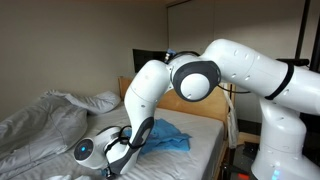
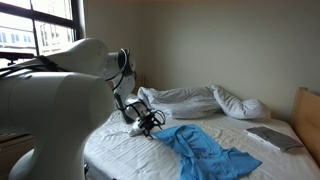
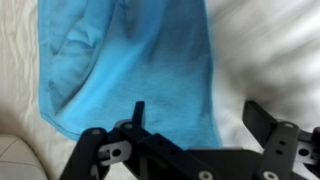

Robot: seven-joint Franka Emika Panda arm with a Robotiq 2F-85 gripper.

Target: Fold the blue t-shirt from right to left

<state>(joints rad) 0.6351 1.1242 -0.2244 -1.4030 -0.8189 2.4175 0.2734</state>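
Observation:
The blue t-shirt point(image 2: 205, 150) lies crumpled on the white bed sheet point(image 2: 130, 150); it also shows in an exterior view point(image 1: 168, 137) and fills the upper middle of the wrist view point(image 3: 130, 60). My gripper point(image 3: 195, 115) is open and empty. It hovers over the shirt's edge, one finger above the blue cloth, the other above the white sheet. In an exterior view the gripper point(image 2: 150, 122) is at the shirt's left end. In the other exterior view the arm hides the fingers.
A rumpled grey duvet point(image 1: 40, 125) lies on the bed, seen also in an exterior view point(image 2: 190, 100). A folded grey cloth sits beside it. A wooden headboard point(image 2: 307, 115) stands at the bed's end. A window point(image 2: 35, 30) is behind the arm.

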